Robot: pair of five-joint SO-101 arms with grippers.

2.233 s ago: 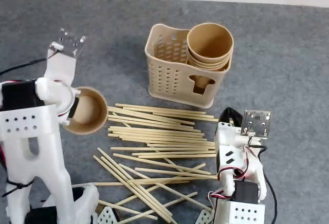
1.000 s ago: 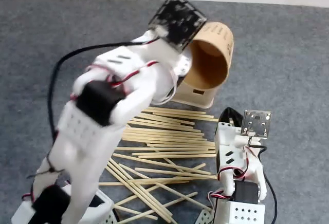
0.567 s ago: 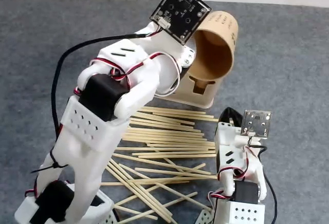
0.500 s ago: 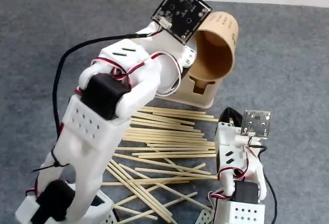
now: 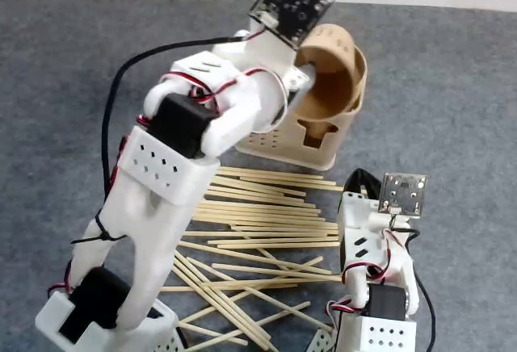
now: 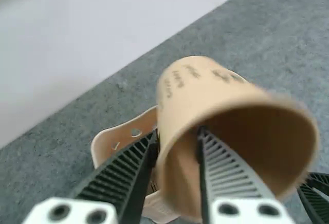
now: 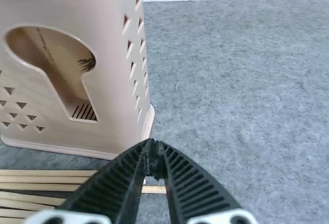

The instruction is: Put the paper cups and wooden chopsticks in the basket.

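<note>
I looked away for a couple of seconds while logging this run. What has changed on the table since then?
The left arm lifted the paper cup that was upright left of the chopsticks and carried it across to the basket. It now is tilted over the basket, and the jaws are opening to let it go. The chopsticks, the basket and the right arm stayed where they were.
</note>
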